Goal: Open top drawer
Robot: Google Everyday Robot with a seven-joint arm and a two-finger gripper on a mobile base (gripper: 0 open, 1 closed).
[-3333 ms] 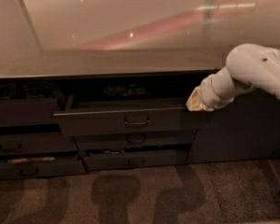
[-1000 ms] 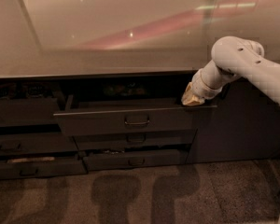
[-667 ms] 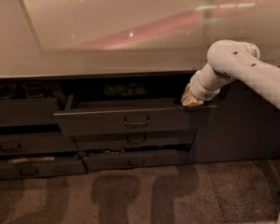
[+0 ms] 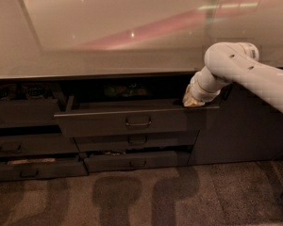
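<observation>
The top drawer point(image 4: 108, 123) is a wide dark charcoal drawer under the counter, pulled partly out, with a small loop handle point(image 4: 138, 123) at the centre of its front. Some items show dimly in the dark opening behind it. My gripper point(image 4: 193, 100) is at the end of the white arm point(image 4: 245, 74), at the right end of the drawer's top edge, pointing down and to the left into the gap.
A pale glossy countertop point(image 4: 108, 36) runs above. Narrower dark drawers point(image 4: 137, 161) sit below, slightly open, and more drawers point(image 4: 23, 145) stand at the left. A plain dark cabinet door point(image 4: 240, 126) is at the right. Carpeted floor point(image 4: 141, 197) lies in front.
The arm has swung left and down over the last seconds, bringing the gripper closer to the drawer's right end. The drawer has not visibly moved.
</observation>
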